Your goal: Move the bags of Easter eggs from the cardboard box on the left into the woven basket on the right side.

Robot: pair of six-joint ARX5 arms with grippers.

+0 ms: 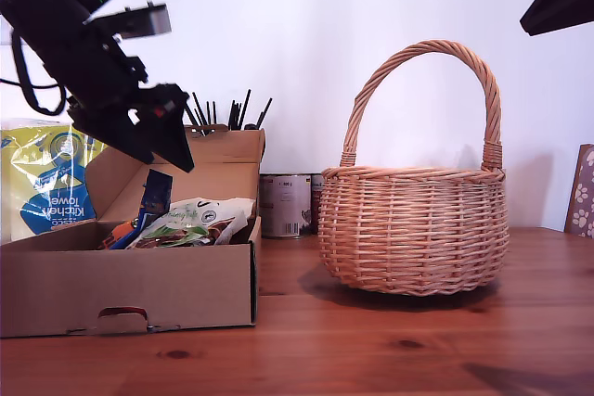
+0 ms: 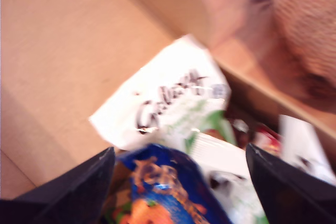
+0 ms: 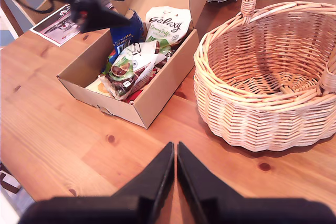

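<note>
The cardboard box stands at the exterior view's left with its lid flap up. Inside it are a dark blue bag standing upright and cream-and-green bags. My first gripper hangs open just above the blue bag, its fingers wide apart on either side, with a cream-and-green bag beyond. The woven basket sits empty at the exterior view's right. My second gripper is shut, high over the table in front of the box and the basket.
A yellow-and-blue kitchen towel pack stands behind the box. Tins sit between box and basket by the wall, and black sticks rise behind the lid. A floral item is at the exterior view's right edge.
</note>
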